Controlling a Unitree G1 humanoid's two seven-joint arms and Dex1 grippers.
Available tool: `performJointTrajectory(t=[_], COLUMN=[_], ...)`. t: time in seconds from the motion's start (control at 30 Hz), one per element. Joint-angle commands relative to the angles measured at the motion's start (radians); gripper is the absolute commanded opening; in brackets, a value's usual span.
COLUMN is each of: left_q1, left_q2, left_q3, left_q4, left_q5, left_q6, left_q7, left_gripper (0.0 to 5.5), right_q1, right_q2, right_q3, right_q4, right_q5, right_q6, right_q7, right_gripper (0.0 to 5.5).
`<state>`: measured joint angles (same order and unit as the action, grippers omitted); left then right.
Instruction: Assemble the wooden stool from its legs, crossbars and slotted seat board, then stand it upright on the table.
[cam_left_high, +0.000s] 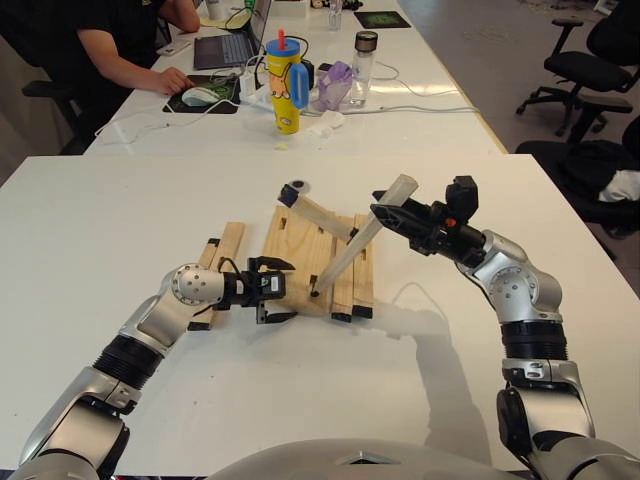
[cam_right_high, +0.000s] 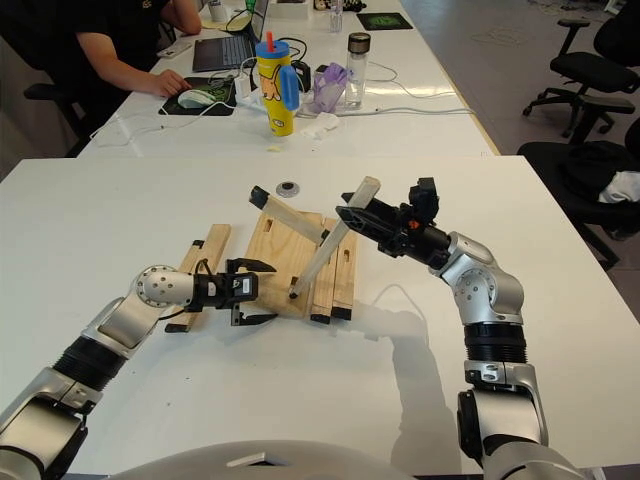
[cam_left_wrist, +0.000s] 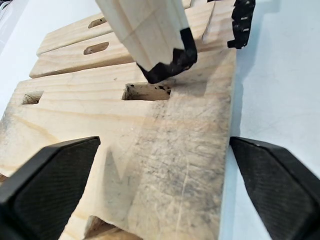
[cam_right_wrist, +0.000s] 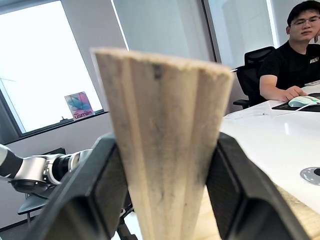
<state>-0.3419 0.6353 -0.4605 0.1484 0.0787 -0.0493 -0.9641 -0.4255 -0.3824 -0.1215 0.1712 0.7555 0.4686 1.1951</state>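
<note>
The slotted seat board (cam_left_high: 295, 250) lies flat on the white table. One wooden crossbar juts from a leg held above it. My right gripper (cam_left_high: 387, 214) is shut on that leg (cam_left_high: 352, 250), held slanted, fingers (cam_right_wrist: 95, 195) pressing its sides. That leg's black-tipped lower end (cam_left_wrist: 170, 57) hovers just over a slot (cam_left_wrist: 147, 91) in the board (cam_left_wrist: 165, 150). My left gripper (cam_left_high: 280, 291) is open at the board's near left edge, one finger (cam_left_wrist: 45, 185) on each side of the corner. Spare bars (cam_left_high: 222, 255) lie left of the board, more (cam_left_high: 358, 275) against its right edge.
A small round disc (cam_right_high: 289, 188) lies just beyond the board. On the adjoining table behind stand a yellow cup (cam_left_high: 284, 85) and a bottle (cam_left_high: 362, 65), with a person's hand near a mouse (cam_left_high: 200, 95). Bare table surface (cam_left_high: 330, 400) lies nearer me.
</note>
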Motion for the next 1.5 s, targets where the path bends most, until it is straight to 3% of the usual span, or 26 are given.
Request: performJointTrajectory(t=[0.03, 0.3, 0.67, 1.0, 1.5], left_q1=[0.079, 0.091, 0.126, 0.154, 0.287], left_q2=[-0.002, -0.007, -0.044, -0.069, 0.02], left_q3=[-0.068, -0.093, -0.117, -0.081, 0.181], left_q4=[0.048, 0.038, 0.028, -0.002, -0.229], left_q5=[0.082, 0.09, 0.112, 0.093, -0.017], left_q6=[0.071, 0.09, 0.138, 0.192, 0.239], left_q7=[-0.013, -0.021, 0.043, 0.153, 0.239], left_gripper=[4.8, 4.8, 4.8, 4.8, 4.8], right_q1=[-0.04, -0.074, -0.094, -0.093, -0.169], right_q2=[0.015, 0.004, -0.075, -0.151, -0.191], right_q3=[0.012, 0.058, 0.207, 0.255, 0.364], right_q4=[0.019, 0.075, 0.028, -0.141, -0.285], right_q5=[-0.019, -0.116, -0.278, -0.301, -0.369], right_q6=[-0.027, -0.122, -0.185, -0.028, 0.092], right_q7=[0.015, 0.044, 0.096, -0.005, -0.133], right_gripper=[2.04, 2.04, 2.04, 2.04, 2.04])
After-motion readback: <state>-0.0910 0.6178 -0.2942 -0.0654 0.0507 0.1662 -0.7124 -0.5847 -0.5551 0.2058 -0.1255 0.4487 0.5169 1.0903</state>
